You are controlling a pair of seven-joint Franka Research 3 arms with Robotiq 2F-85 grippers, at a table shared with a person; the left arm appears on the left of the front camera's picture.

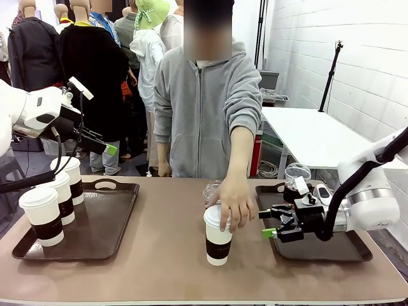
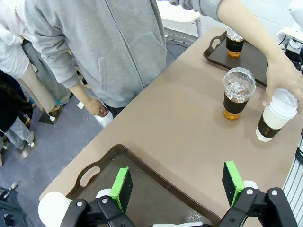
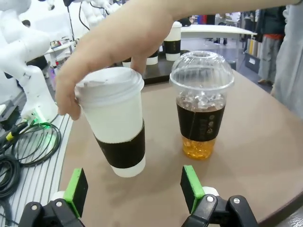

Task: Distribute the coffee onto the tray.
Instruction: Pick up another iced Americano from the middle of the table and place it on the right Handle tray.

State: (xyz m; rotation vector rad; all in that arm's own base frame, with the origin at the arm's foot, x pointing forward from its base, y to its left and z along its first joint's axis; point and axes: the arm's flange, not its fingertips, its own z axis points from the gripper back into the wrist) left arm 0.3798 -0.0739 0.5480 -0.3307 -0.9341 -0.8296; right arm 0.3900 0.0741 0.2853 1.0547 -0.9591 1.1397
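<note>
Now, paper cup [image 1: 217, 239]: steadied mid-table by person's hand [image 1: 233, 203], likely for pickup.
right gripper [image 3: 135, 187]: jaws apart, aimed at it.
left gripper [image 2: 177, 185]: apart, idle above left tray [image 2: 142, 170].

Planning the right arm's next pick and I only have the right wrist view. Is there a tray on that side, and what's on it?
Observer: Yes. A dark brown plastic tray lies beside the right pincer, under its wrist. One clear dome-lidded plastic cup with a dark sleeve stands near its far edge.
Operator: Left arm in the way?
Observer: No. The left pincer is open, raised above the other dark brown tray on the left side of the table.
Operator: How full is that one?
Observer: It holds three white lidded paper cups with dark sleeves.
</note>
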